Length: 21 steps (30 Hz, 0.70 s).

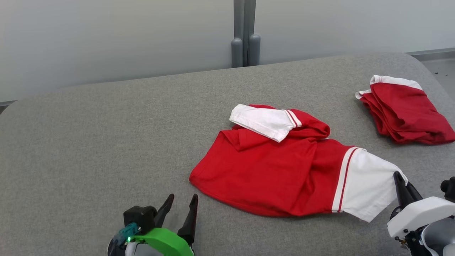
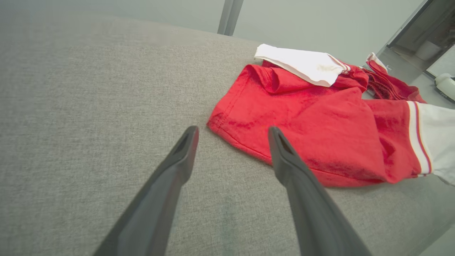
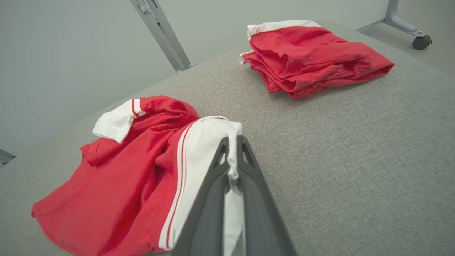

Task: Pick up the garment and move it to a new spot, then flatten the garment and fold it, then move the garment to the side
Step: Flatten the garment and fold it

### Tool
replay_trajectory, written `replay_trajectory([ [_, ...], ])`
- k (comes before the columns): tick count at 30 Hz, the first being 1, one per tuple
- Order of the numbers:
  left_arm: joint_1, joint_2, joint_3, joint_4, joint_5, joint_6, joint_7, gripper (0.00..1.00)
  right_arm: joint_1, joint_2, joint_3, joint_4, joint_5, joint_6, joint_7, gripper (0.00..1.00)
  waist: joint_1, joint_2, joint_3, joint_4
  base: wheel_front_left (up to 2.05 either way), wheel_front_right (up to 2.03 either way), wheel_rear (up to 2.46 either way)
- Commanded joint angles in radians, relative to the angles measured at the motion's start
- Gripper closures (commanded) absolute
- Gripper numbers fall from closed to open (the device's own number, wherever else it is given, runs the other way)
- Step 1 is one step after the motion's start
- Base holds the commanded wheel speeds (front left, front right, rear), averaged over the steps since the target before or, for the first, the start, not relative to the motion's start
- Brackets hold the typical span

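Note:
A crumpled red garment point(image 1: 270, 167) with white sleeves lies in the middle of the grey padded table point(image 1: 106, 142). It also appears in the left wrist view point(image 2: 312, 124) and in the right wrist view point(image 3: 117, 185). My right gripper point(image 3: 233, 144) is shut on the edge of its white sleeve point(image 1: 366, 185), at the garment's right end, near the table's front point(image 1: 400, 177). The other white sleeve point(image 1: 263, 121) lies folded over the top. My left gripper point(image 1: 183, 201) stands open just off the garment's lower left corner, its fingers point(image 2: 185, 145) either side of the hem corner without touching it.
A second red and white garment point(image 1: 401, 108), folded into a stack, lies at the table's far right point(image 3: 312, 57). A grey post point(image 1: 244, 33) stands behind the table against the pale wall. Bare grey padding stretches across the left half of the table.

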Motion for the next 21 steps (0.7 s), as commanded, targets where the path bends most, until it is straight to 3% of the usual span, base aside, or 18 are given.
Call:
replay_trajectory([
  [1,-0.030,-0.002,-0.008,0.024,-0.012,-0.011,0.016,0.00,-0.010,-0.003,0.005,0.007,0.003,0.000,-0.011,1.00,0.0000,0.0000,0.000,-0.002,0.00,0.00,0.00],
  [5,-0.097,-0.020,-0.033,0.103,-0.030,-0.027,0.079,0.00,-0.022,-0.003,0.018,0.020,0.000,0.000,-0.021,1.00,0.0000,0.0000,0.004,-0.005,0.00,0.00,0.00],
  [11,-0.196,-0.041,-0.037,0.218,-0.079,-0.015,0.172,0.00,-0.042,-0.003,0.035,0.028,-0.008,0.000,-0.031,1.00,0.0000,0.0000,0.020,-0.019,0.00,0.00,0.00],
  [21,-0.313,-0.054,-0.032,0.378,-0.158,0.004,0.214,0.00,-0.070,-0.003,0.067,0.041,0.001,0.000,-0.048,1.00,0.0000,0.0000,0.055,-0.053,0.00,0.00,0.00],
])
